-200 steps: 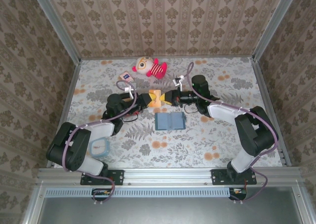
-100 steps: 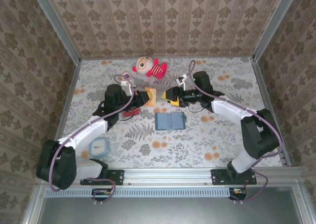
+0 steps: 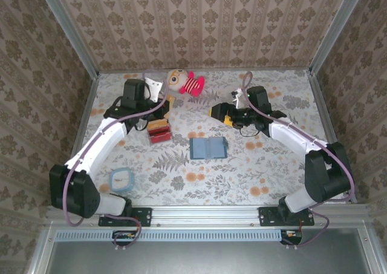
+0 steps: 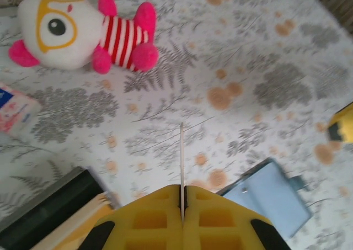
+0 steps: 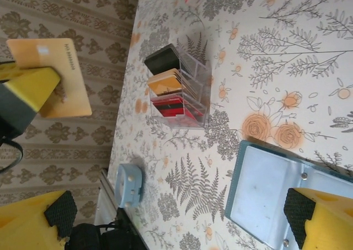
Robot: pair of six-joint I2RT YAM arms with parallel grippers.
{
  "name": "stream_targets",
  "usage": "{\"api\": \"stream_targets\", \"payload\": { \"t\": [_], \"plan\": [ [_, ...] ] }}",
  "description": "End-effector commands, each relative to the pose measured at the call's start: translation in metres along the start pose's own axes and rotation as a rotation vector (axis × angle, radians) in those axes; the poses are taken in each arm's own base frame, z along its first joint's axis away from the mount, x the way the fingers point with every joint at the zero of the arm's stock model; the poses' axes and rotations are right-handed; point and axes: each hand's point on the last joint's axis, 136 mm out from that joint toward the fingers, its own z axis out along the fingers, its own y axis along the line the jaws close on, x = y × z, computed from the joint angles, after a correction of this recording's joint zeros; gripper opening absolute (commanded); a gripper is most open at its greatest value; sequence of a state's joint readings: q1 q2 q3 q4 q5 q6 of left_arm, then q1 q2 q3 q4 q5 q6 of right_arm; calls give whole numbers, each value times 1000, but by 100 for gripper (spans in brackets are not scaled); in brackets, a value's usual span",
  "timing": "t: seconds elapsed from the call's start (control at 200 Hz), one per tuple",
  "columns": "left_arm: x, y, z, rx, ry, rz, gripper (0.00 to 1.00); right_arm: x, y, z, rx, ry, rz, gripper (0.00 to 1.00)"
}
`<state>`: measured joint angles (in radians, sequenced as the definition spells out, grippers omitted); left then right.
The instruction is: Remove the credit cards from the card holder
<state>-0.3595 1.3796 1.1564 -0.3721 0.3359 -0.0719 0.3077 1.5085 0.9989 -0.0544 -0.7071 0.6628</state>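
One floral desk (image 3: 254,165) is seen from above, and two arms are counted on it, the left arm (image 3: 100,144) and the right arm (image 3: 296,138), each with one end effector. One plush toy (image 3: 182,81) is laid at the far edge. One card holder (image 3: 208,147) is spread open and flat near the middle, and one clear case (image 3: 159,132) is set just to its left. One pale blue round object (image 3: 123,179) is parked near the left base.

The left end effector (image 4: 182,193) is pressed together on one tan-orange credit card (image 5: 66,73), which is held clear of the desk. The right end effector (image 3: 219,112) is spread wide apart with nothing gripped, beyond the card holder.

From the left wrist, the card is presented edge-on as a thin line, and one white packet (image 4: 14,109) is picked out near the toy. From the right wrist, the card's broad face is shown, and the case is revealed to be stacked with black, orange and red pieces.
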Motion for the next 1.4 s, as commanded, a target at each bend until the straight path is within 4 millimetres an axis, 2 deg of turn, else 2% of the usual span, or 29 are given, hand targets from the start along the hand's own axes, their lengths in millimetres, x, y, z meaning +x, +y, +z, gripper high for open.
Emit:
{"api": "stream_targets", "payload": {
  "t": [0.0,0.08,0.145,0.395,0.68,0.82,1.02,1.395],
  "plan": [
    [7,3,-1,29,57,243,0,7,-9,-7,55,-4,7,100],
    [6,-8,-1,150,36,337,0,10,-12,-7,66,-2,23,100],
    [5,-5,0,167,35,381,0,10,-13,-7,74,-2,32,100],
    [11,43,12,88,108,463,0,10,-10,-13,87,-11,38,100],
    [35,74,21,91,282,624,0,12,-4,-21,100,-34,30,100],
    [39,72,24,156,298,671,0,12,-2,-20,102,-35,34,100],
    [63,62,25,277,350,746,0,11,-1,-17,105,-52,44,100],
    [87,70,40,309,414,730,0,8,3,-16,107,-64,34,100]
  ]
}}
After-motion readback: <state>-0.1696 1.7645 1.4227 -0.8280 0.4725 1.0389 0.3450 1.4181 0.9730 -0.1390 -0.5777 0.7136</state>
